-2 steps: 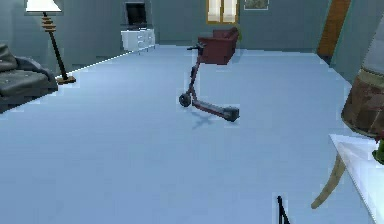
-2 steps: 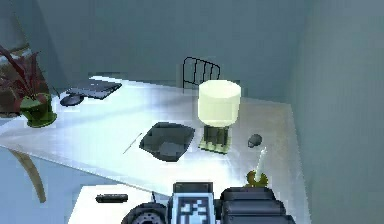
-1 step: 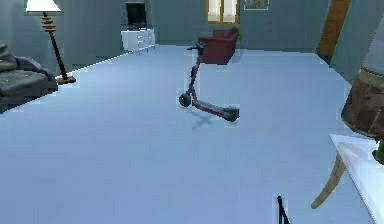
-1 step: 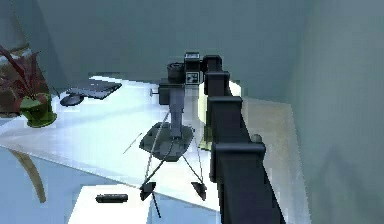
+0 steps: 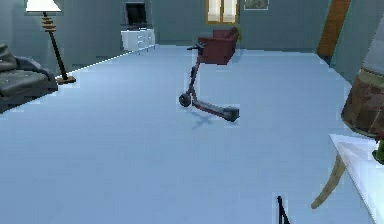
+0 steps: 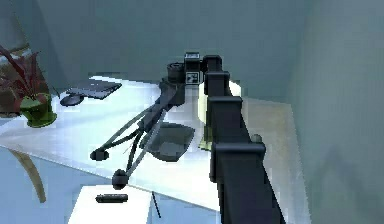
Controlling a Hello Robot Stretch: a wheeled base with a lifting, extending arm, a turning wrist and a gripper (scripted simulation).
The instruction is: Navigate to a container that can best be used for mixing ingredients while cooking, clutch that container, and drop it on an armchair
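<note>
My claw [image 6: 184,72]: upper middle, arm side view; grip and load I cannot tell | bowl: perhaps dark grey thing [image 6: 205,115] beside my arm [image 6: 235,150] | risk: knocking black jointed lamp [image 6: 140,125]; grey kick scooter [image 5: 203,98] may block dark red armchair [image 5: 220,45].

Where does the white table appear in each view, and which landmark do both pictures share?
Forward view: white table at the bottom right corner, cut by the edge.
Arm side view: it spreads across the left and middle.
Shared landmark: the green pot on it, at the forward view's right edge and the arm side view's left.
</note>
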